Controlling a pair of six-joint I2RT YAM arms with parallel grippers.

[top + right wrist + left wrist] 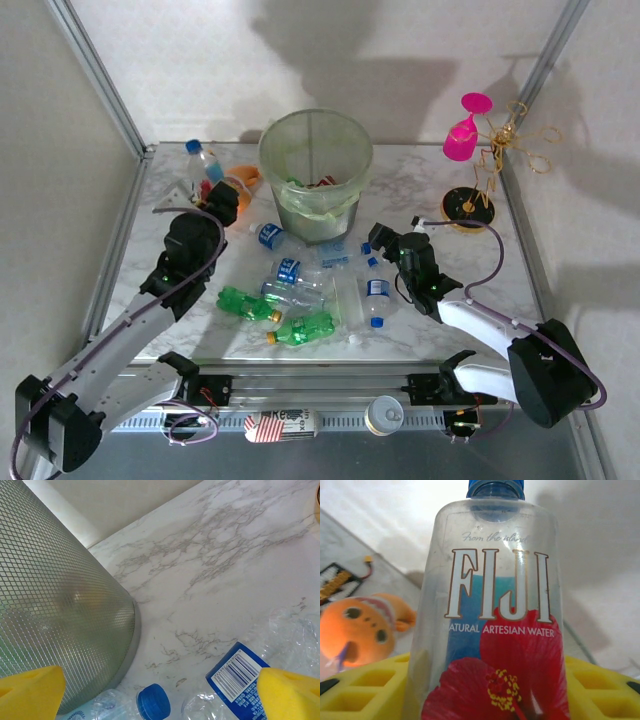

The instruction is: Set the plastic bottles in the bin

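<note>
— What's on your left?
— Your left gripper (218, 195) is clamped on a clear Fiji bottle (492, 605). It is held upright in the air over the far left of the table (450, 320), near the orange plush toy (362, 630).

— And your middle?
— The bin (283, 140) stands at the back centre. In front of it, bottles lie on their sides: two green bottles (245, 303) nearest you, clear bottles (375, 295) to their right.

— Your right?
— Your right gripper (160, 695) has its jaws spread wide, holding nothing. It sits low over a blue-capped bottle (153, 701) and a barcode-labelled bottle (240, 675), just beside the bin's base.
</note>
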